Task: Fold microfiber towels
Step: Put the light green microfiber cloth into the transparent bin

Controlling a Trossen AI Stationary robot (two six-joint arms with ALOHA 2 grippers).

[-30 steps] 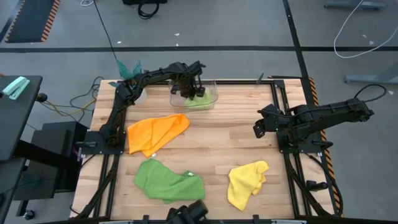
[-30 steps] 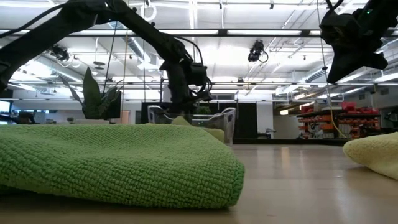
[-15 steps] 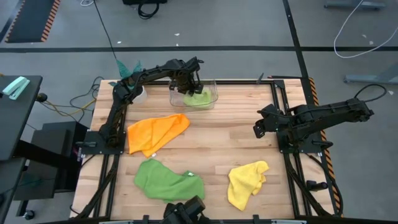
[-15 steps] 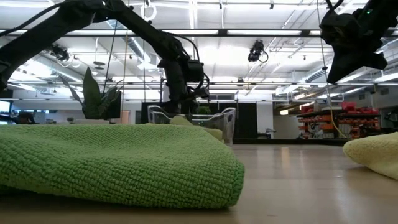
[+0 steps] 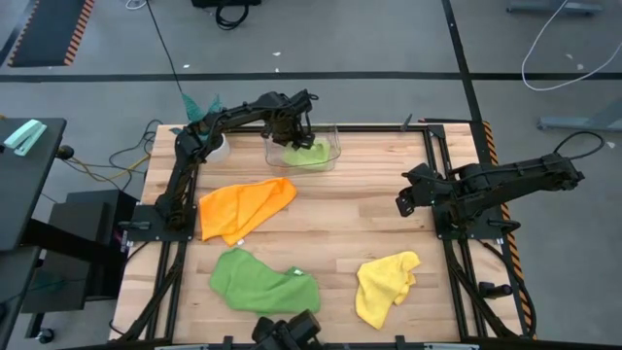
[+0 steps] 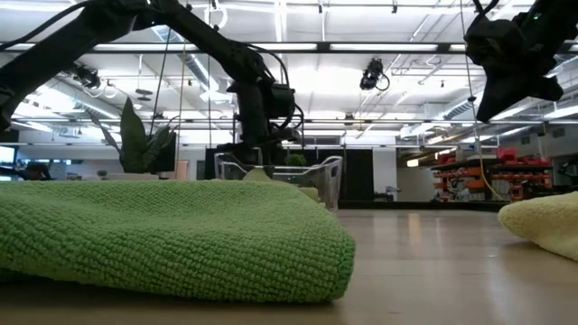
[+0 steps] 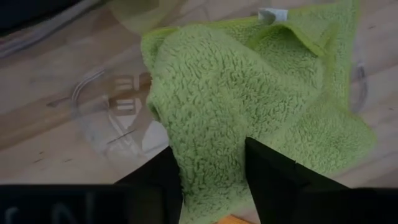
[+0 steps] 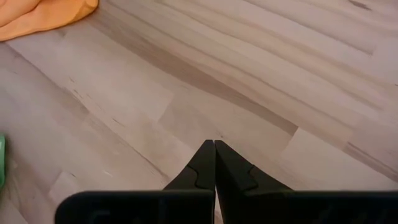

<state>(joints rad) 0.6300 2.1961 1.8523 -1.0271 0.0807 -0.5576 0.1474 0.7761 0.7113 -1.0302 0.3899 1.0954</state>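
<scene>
— High view first: where is the left hand [image 5: 296, 129]?
— Over the clear bin [image 5: 330, 141] at the far edge of the tabletop [image 5: 350, 224], above the light lime towel [image 5: 311, 154] that lies crumpled inside the bin.

— Is it gripping that towel?
— No. In the left wrist view the two dark fingers [image 7: 273, 177] stand apart with the lime towel [image 7: 249, 106] showing between and beyond them, and nothing is pinched. The cloth lies loose on the bin floor, a white tag at one corner.

— And the right hand [image 5: 401, 202]?
— At the right side of the tabletop, held above bare wood. In the right wrist view its fingertips [image 8: 214, 163] are pressed together with nothing between them; a bit of the orange towel [image 8: 43, 12] shows in one corner of that view.

— Where are the other towels?
— The orange towel [image 5: 243, 207] is spread left of centre, nearer than the bin. The darker green towel [image 5: 260, 282] lies bunched at the near edge, and it fills the foreground of the low view [image 6: 163, 235]. The yellow towel [image 5: 385, 285] sits crumpled at the near right, well apart from both hands.

— Anything else nearby?
— A plant [image 5: 199, 105] at the far left corner.
</scene>
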